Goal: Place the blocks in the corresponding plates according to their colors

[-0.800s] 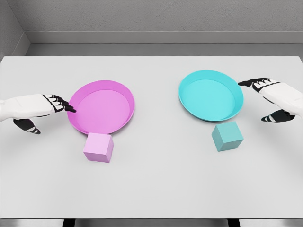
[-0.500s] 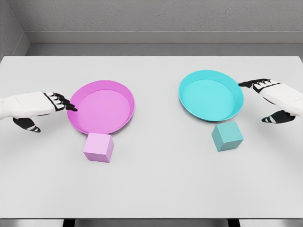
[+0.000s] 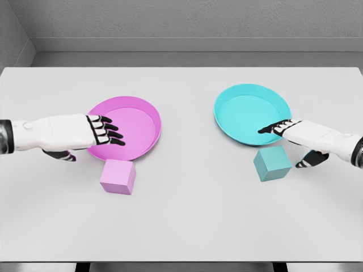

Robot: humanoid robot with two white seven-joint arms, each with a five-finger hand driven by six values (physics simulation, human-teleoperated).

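White table [image 3: 187, 215], pink block [image 3: 118, 176] below left hand [image 3: 85, 133], teal block [image 3: 272, 163] beside right hand [image 3: 300, 136]

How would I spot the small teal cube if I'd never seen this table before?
Start at the white table and find the round cyan plate on its right half. Just in front of that plate's near rim sits the teal block, beside the right hand. Its neighbour, the pink block, lies on the left by the pink plate.
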